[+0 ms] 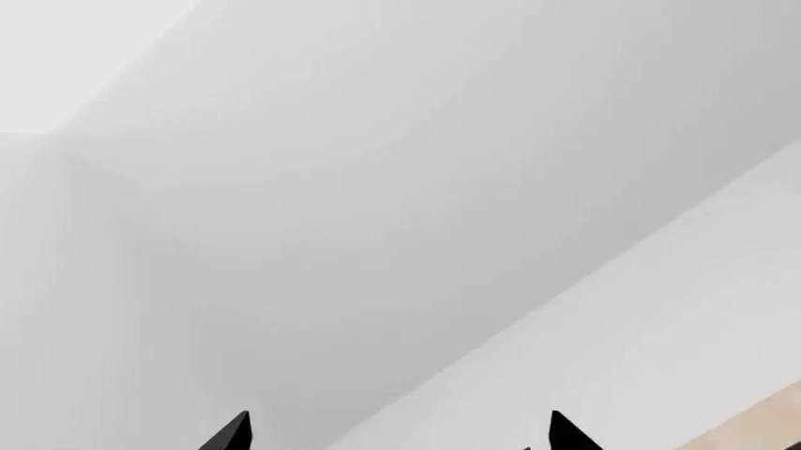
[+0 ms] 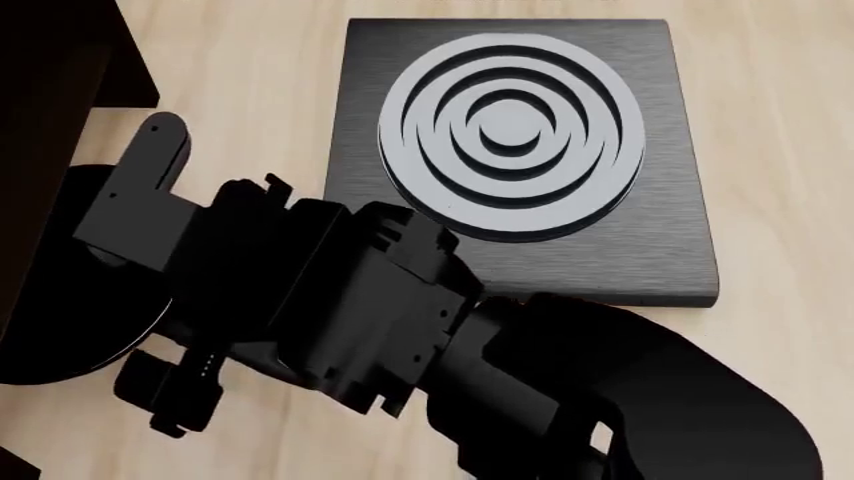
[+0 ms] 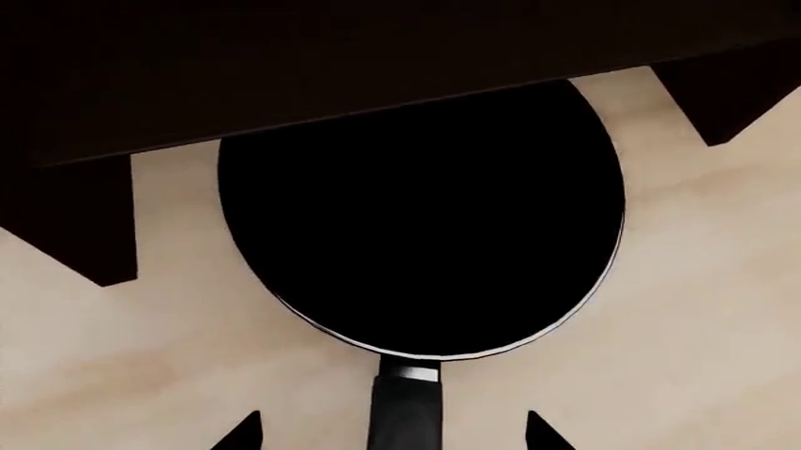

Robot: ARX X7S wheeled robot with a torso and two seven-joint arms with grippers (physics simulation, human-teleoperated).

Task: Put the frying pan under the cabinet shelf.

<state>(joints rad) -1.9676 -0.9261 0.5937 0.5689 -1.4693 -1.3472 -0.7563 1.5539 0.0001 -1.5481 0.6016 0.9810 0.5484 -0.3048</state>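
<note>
The pan (image 3: 419, 225) lay on the table (image 3: 701, 309) at centre frame, its far edge hidden under the dark cabinet (image 3: 313, 66) across the top. Its handle (image 3: 407, 412) ran off the bottom edge between the right pincer (image 3: 390, 433), whose tips stood spread, touching nothing. In the head view the right arm (image 2: 334, 310) covered the pan's handle. The left pincer (image 1: 398, 436) was spread before a blank wall (image 1: 375, 187). A square plate (image 2: 667, 200) sat upper right.
</note>
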